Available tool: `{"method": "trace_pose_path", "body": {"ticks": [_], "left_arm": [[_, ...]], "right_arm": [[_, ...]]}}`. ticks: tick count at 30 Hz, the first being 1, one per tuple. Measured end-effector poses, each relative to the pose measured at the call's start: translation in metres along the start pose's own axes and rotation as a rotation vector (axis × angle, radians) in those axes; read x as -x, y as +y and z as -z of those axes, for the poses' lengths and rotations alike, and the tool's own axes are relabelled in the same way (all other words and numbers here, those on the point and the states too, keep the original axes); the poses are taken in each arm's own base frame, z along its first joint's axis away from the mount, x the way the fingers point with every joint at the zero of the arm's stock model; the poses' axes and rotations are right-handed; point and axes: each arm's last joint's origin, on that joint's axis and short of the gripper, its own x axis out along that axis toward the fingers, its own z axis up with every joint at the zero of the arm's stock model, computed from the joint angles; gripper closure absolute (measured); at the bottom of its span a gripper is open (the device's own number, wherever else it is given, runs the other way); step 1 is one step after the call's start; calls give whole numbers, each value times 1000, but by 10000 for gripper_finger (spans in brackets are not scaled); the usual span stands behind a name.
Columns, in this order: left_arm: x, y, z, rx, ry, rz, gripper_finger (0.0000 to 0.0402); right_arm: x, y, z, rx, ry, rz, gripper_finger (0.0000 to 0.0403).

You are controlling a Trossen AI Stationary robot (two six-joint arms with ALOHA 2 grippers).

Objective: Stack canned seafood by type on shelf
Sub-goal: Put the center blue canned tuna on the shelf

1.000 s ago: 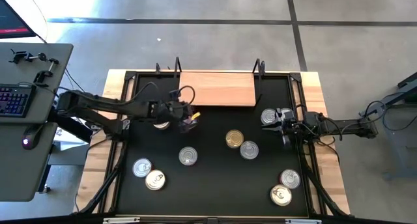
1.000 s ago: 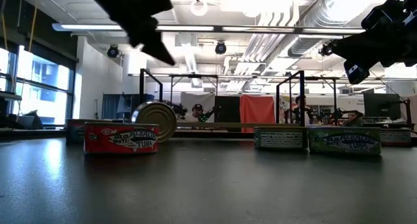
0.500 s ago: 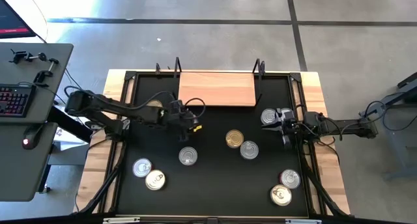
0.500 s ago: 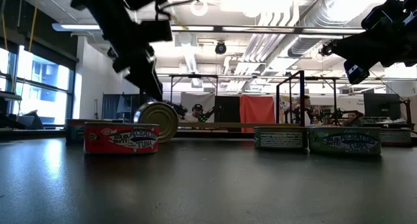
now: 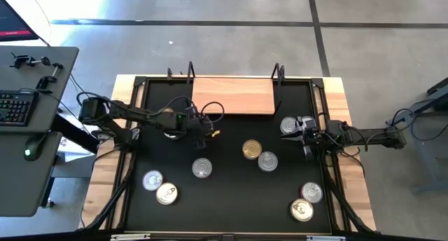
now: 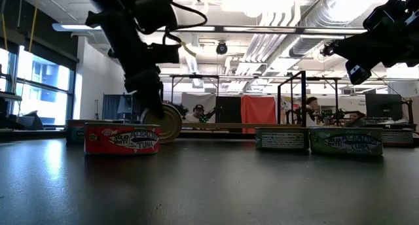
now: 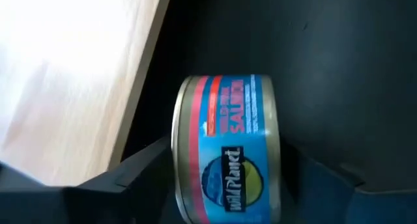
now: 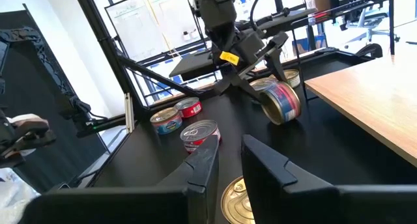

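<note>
Straddling an on-edge salmon tin (image 7: 225, 162), left arm's fingers (image 7: 140, 168) spread.

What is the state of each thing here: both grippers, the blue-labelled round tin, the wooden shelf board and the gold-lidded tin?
left gripper: open, fingers either side of the blue-labelled round metal tin.
blue-labelled round metal tin: standing on its edge, beside the shelf.
right gripper: fingers a little apart, empty.
light-wood shelf board: bare, no tin on it.
gold-lidded round tin: lying flat on the black mat, unstacked.
</note>
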Motion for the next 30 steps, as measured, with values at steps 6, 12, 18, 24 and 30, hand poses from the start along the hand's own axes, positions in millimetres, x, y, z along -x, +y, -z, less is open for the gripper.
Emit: {"method": "trace_pose_path", "body": {"ticks": [6, 12, 18, 24, 30], "left_arm": [[0, -2, -3, -45, -32, 69, 227], [7, -8, -12, -134, -75, 116, 227], [29, -12, -43, -311, -219, -193, 227], [6, 4, -56, -437, -204, -402, 227], [-39, 27, -49, -453, 4, -647, 227]], "right_arm": [[0, 0, 0, 0, 0, 0, 347], [0, 0, 0, 0, 0, 0, 347], [0, 0, 0, 0, 0, 0, 347], [0, 0, 0, 0, 0, 0, 347], [0, 0, 0, 0, 0, 0, 347]]}}
